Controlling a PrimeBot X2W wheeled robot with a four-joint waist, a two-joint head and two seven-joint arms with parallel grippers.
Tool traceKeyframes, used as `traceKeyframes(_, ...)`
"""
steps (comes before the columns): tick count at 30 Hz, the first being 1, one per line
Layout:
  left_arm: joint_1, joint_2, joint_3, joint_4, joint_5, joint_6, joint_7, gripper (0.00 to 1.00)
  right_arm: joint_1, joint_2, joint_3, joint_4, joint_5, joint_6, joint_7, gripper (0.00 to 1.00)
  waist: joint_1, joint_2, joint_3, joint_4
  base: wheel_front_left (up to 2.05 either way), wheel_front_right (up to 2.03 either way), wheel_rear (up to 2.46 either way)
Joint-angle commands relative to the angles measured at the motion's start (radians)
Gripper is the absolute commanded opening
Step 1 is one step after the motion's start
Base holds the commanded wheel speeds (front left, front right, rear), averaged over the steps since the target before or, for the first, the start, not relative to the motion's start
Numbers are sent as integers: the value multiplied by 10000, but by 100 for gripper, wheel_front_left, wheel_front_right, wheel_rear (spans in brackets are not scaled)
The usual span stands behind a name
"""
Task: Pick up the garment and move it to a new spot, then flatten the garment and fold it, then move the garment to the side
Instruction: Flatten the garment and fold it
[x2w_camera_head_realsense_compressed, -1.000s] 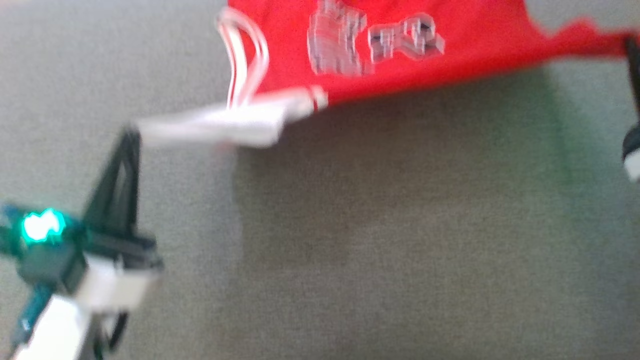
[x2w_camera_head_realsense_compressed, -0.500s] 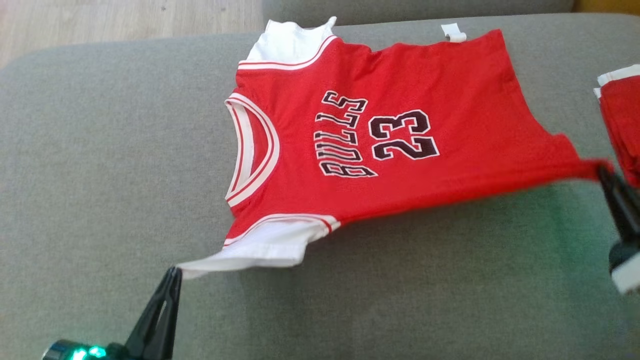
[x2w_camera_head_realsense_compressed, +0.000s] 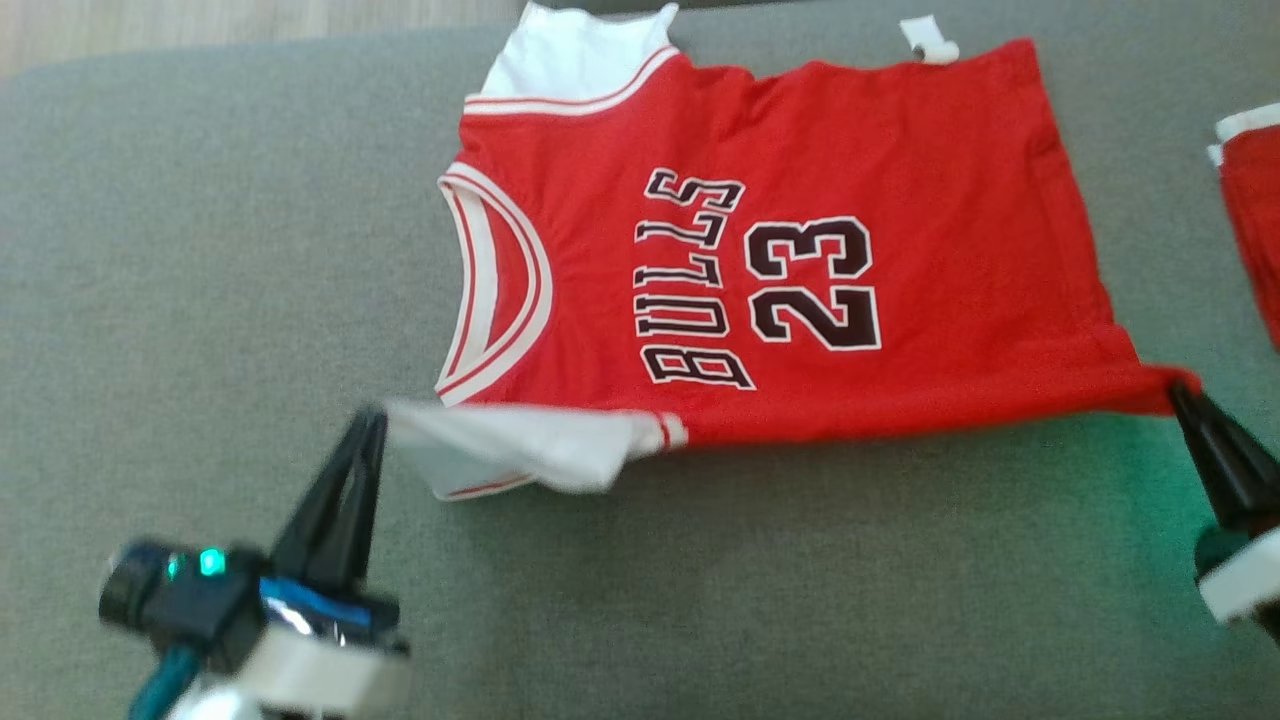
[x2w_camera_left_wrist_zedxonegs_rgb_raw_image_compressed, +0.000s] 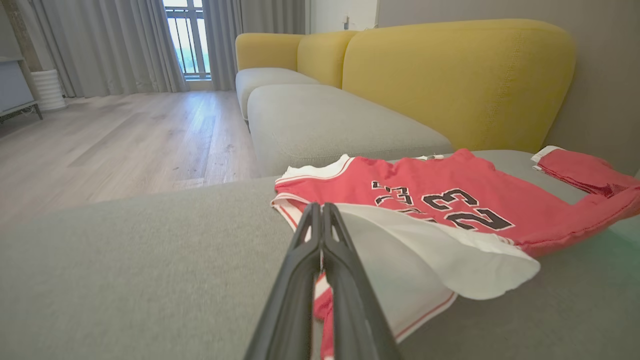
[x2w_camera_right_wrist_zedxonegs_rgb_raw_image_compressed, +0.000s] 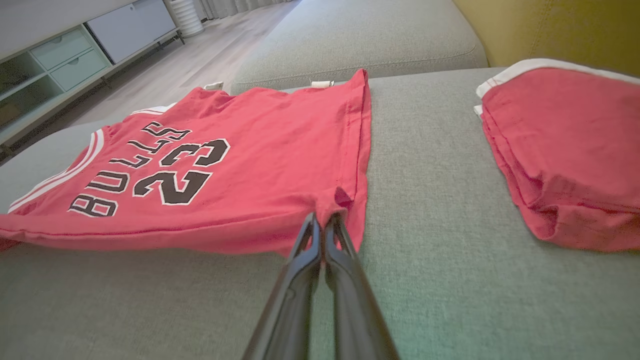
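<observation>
— Since we have the shirt (x2w_camera_head_realsense_compressed: 800, 250) by 2 corners, how do our grips stand?

— On our left, the left gripper (x2w_camera_head_realsense_compressed: 372, 418) is pinched tight on the edge of the white sleeve (x2w_camera_head_realsense_compressed: 520, 450), which hangs lifted off the grey couch (x2w_camera_head_realsense_compressed: 200, 250). The shirt lies spread face up on the cushion, its far edge resting and its near edge raised. On our right, the right gripper (x2w_camera_head_realsense_compressed: 1182, 392) is closed on the near hem corner (x2w_camera_head_realsense_compressed: 1150, 380).

— What could go wrong for us?

— We judge the sleeve grip thin. Only the rim is caught, so a hard pull apart could slip it free and the near edge would drop crumpled. An uneven pull could skew the shirt or drag it onto the folded red pile (x2w_camera_head_realsense_compressed: 1250, 230) beyond the right gripper.

— Any writing?

— "BULLS" and "23", black edged in white, across the chest. We cannot read the small white tag (x2w_camera_head_realsense_compressed: 925, 40) at the far hem.
</observation>
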Motion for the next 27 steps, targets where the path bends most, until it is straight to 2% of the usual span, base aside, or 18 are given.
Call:
traceKeyframes(1,-738,88,385,-56,68,-50,-46,0,-458,-298,62,-66,38,67,-67,0,-1,-1,215,-3,0,0,0)
traceKeyframes(8,-2784,-281,329,1235,501,-214,-565,0,-1781,-129,459,488,433,67,-74,0,-1,-1,833,-58,0,0,0)
traceKeyframes(18,-5576,-531,-164,3233,1167,-916,-867,0,-3369,-115,1088,1097,657,67,-102,0,-1,-1,1608,27,0,0,0)
traceKeyframes(25,-6719,-685,-296,4474,1435,-1074,-1030,0,-4219,-13,1582,1556,658,67,-111,0,-1,-1,1968,37,0,0,0)
traceKeyframes(26,-6785,-728,-315,4663,1437,-1077,-1042,0,-4314,16,1635,1634,650,67,-111,13,-1,-1,1982,37,0,0,0)
traceKeyframes(27,-6821,-784,-323,4856,1407,-1071,-1048,20,-4387,51,1677,1710,647,67,-112,60,-1,-1,1981,38,0,0,0)
